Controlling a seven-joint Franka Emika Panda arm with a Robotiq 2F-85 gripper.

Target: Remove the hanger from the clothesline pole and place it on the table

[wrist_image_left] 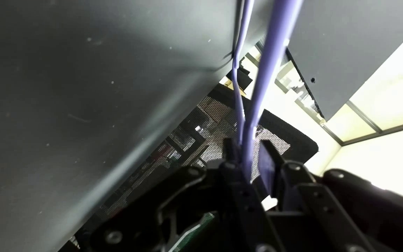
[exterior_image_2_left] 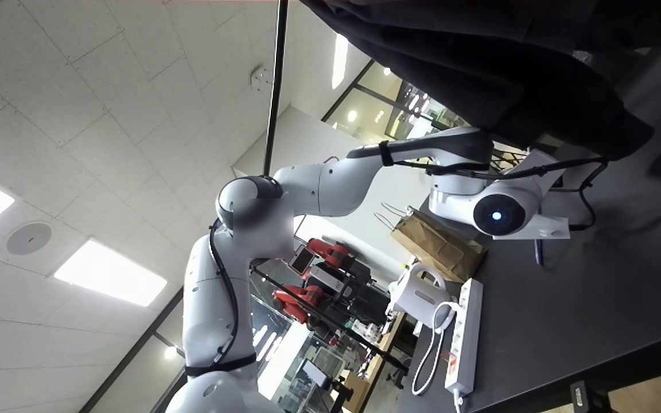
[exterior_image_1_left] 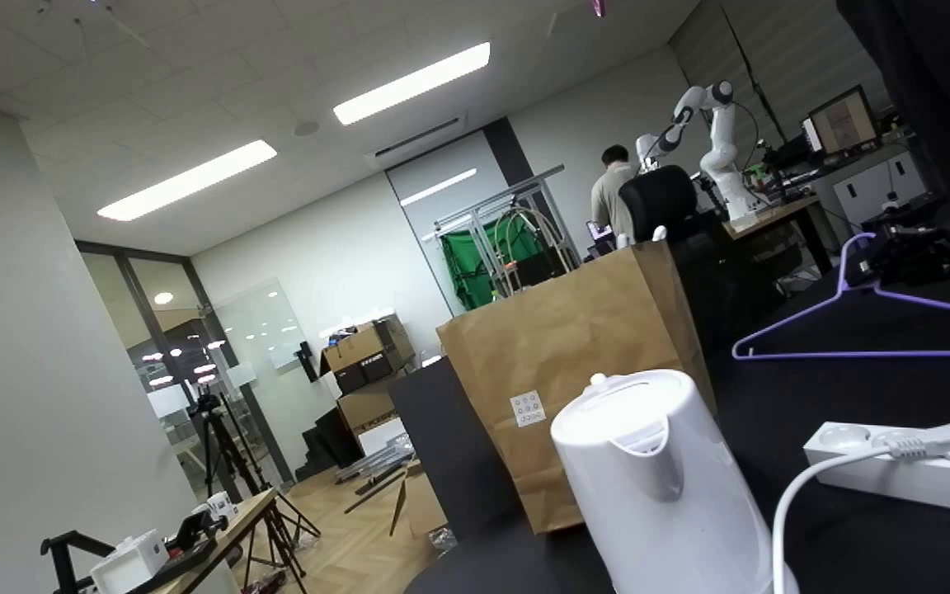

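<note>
In an exterior view we find the purple hanger [exterior_image_1_left: 862, 355] at 3 o'clock, upright, its straight bar lowermost and its 3 o'clock end cut off by the edge of the view. The claw [wrist_image_left: 249, 144] sits at its top, by the base of the hook. In the wrist view we see its fingers [wrist_image_left: 270, 154] standing either side of the hanger, close together; a narrow gap shows on the 3 o'clock side, so we cannot tell whether the claw is clenched on it or loose around it. From the claw the nearest rod runs to 12 o'clock, with a thinner stretch just beside it on the 9 o'clock side. Nor can we tell if the lower bar touches the black desk [exterior_image_2_left: 571, 310].

From the hanger, a white power strip [exterior_image_1_left: 904, 477] lies towards 6 o'clock on the desk, a white cable [exterior_image_1_left: 787, 505] plugged into it. A white kettle [exterior_image_1_left: 665, 495] stands towards 7 or 8 o'clock, and at the kettle's own 11 o'clock we have a brown paper bag [exterior_image_1_left: 566, 355]. Beyond the bag, near 12 o'clock, we make out a person [exterior_image_1_left: 611, 198]. In an exterior view the white arm [exterior_image_2_left: 342, 186] reaches towards 3 o'clock, its last joints in front of the desk and hiding the claw.
</note>
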